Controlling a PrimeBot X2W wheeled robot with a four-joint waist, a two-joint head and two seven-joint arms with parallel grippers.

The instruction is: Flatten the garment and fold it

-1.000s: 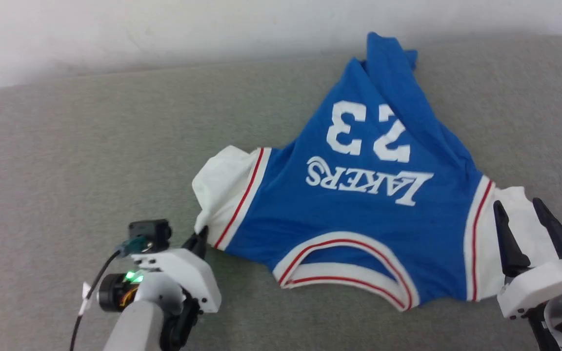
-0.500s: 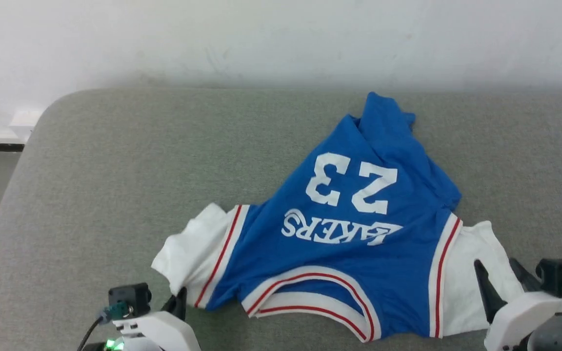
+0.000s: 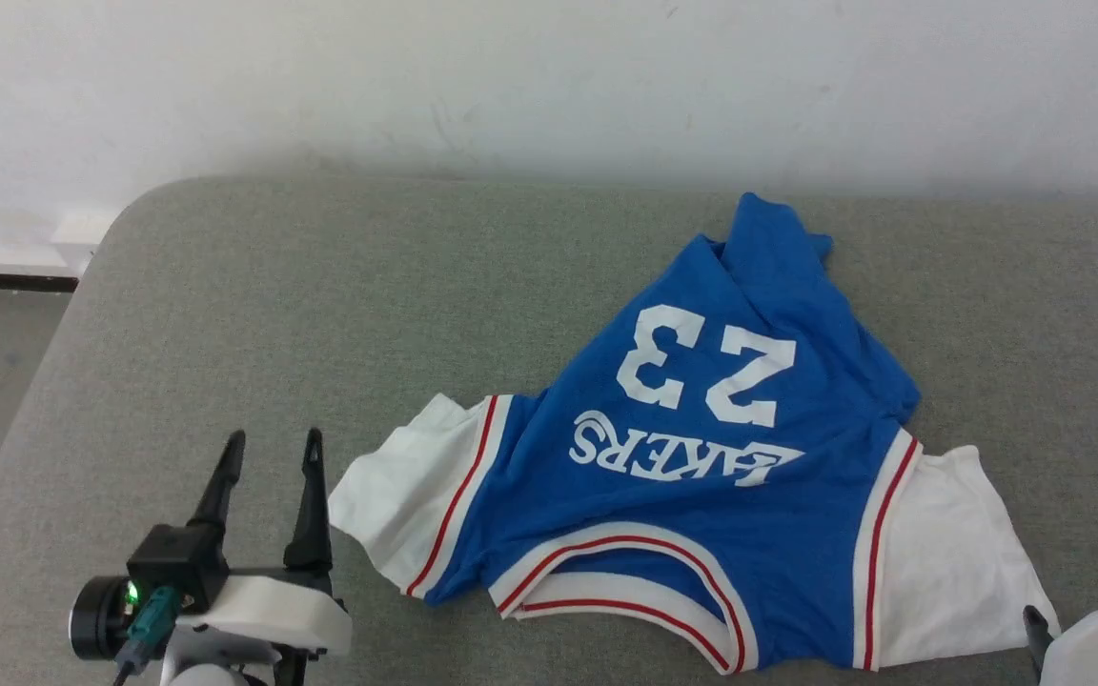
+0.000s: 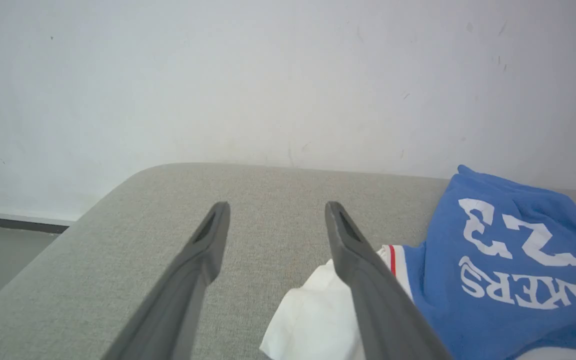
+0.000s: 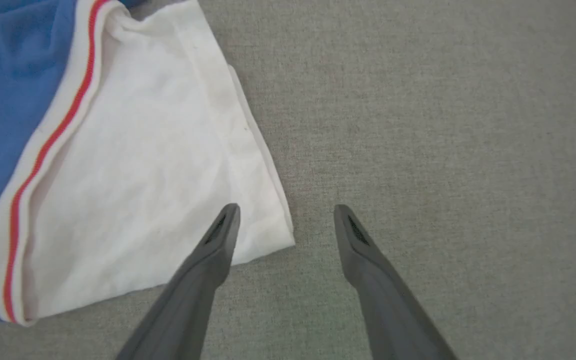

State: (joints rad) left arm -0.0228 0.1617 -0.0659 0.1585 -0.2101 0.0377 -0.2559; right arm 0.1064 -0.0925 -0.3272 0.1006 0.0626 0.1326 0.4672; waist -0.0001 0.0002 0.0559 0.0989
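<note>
Lakers T-shirt (image 3: 692, 514) is lying print-up on the grey upholstered worktop (image 3: 320, 286), collar toward robot, hem bunching to a far peak; flattening likely pending. Left hand (image 3: 273, 438) is hovering wide-open beside one white sleeve (image 3: 396, 495). Right hand (image 5: 286, 210) is gaping wide over a corner of the other sleeve (image 5: 133, 165), probably for spreading. Bare worktop is running all round.

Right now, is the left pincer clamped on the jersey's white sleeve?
No, the left pincer is open, with bare grey cushion between its fingers and the white sleeve lying outside them.

Bright even light, soft shadows, slight blur
</note>
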